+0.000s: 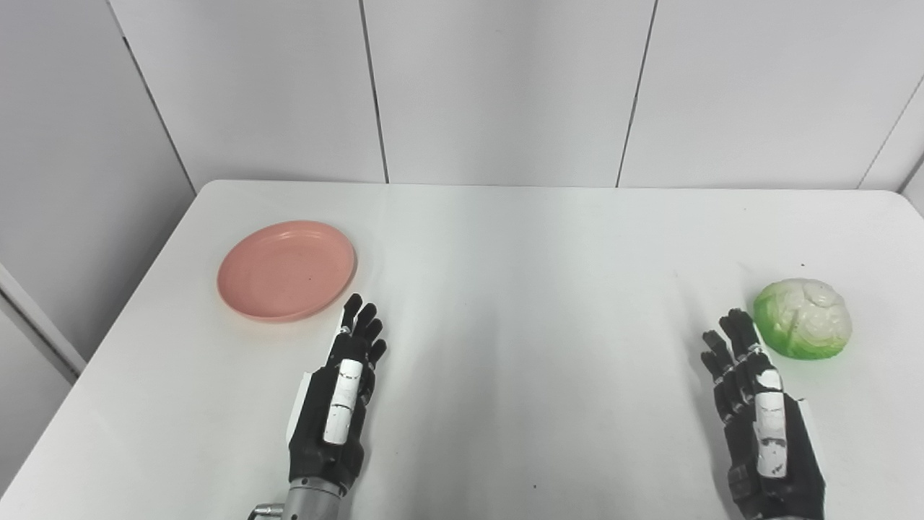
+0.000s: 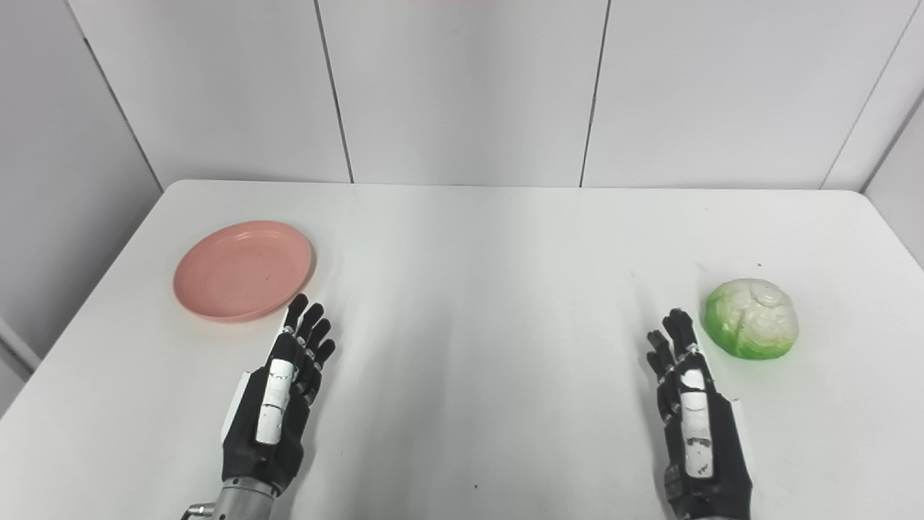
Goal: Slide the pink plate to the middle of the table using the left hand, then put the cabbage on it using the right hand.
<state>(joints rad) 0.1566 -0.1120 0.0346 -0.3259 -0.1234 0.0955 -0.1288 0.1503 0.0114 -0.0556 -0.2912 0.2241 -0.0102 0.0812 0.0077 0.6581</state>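
white bench [image 1: 505,289]: smooth, matte, rounded corners, near edge cut off. pink plate [image 1: 286,269]: round, shallow, plain plastic look, at ten o'clock from bench centre. cabbage [image 1: 803,318]: domed, green rim, pale veined top, at three o'clock. left hand [image 1: 341,393]: released, fingers extended, grasping nothing, fingertips just beside plate rim. right hand [image 1: 758,412]: released, empty, fingertips near cabbage; contact cannot be told. wrists cut off.
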